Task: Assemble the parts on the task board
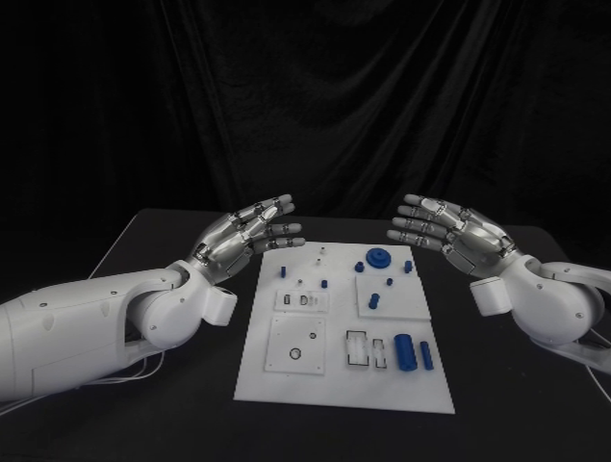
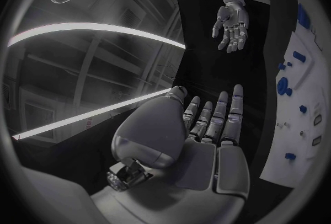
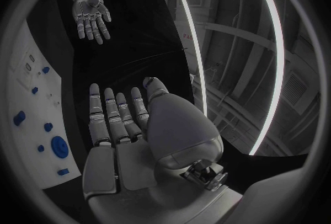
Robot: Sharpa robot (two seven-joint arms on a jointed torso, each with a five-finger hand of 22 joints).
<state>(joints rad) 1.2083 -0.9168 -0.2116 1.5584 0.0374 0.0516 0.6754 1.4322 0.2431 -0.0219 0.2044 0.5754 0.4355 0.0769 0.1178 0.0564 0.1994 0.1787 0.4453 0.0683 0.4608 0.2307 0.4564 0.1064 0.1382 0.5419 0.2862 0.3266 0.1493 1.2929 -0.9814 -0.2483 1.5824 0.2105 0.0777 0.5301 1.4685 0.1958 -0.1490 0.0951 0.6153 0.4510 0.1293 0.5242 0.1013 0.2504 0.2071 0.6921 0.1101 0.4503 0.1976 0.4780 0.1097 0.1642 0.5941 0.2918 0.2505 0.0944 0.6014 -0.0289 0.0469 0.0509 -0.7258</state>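
1. The white task board (image 1: 346,385) lies flat in the middle of the black counter (image 1: 139,241), its long axis running from the robot's side to the far edge and its near end looking wider from the head view.
2. The left hand (image 1: 250,234) hangs above the counter just beside the board's far left corner, palm turned toward the board, its fingers (image 1: 280,229) straight, slightly apart and holding nothing.
3. The right hand (image 1: 444,229) mirrors it off the board's far right corner, its fingers (image 1: 414,229) likewise stretched out, spread a little and empty.
4. The two hands face each other across the far end of the board, well apart, neither touching it.
5. A round blue knob-like part (image 1: 377,257) sits near the board's far edge, right of centre.
6. A blue cylinder (image 1: 406,349) lies on the near right part of the board, its long axis running along the board's length; a shorter blue part (image 1: 427,352) lies just beside it, pointing the same way.
7. Smaller blue parts (image 1: 374,300) are scattered across the middle of the board; their shapes are too small to tell.
8. The left wrist view shows that hand's (image 2: 207,136) flat palm and straight fingers, with the right hand (image 2: 231,25) open opposite it.
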